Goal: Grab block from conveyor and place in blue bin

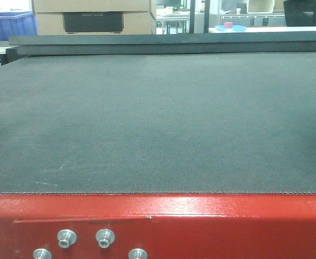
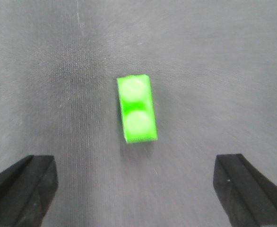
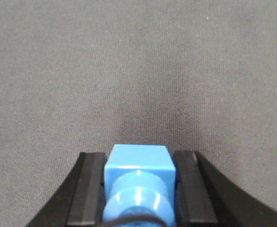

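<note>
Item: green block [image 2: 137,109], centre of left wrist frame, on conveyor [image 1: 158,118]; long axis near vertical in frame (slight tilt). Left gripper [image 2: 134,165] spread wide, block just above its gap. Right gripper [image 3: 138,157] pinching blue block [image 3: 139,179].

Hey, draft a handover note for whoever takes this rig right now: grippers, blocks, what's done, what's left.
The left gripper is open over the conveyor; a green block lies on it just ahead of the open jaws, untouched.
The right gripper is shut on a blue block, over the conveyor.
The blue bin sits far left behind the conveyor; contents hidden.
Done: blue block grabbed. Left: bin it, then grab and bin the green block.
</note>
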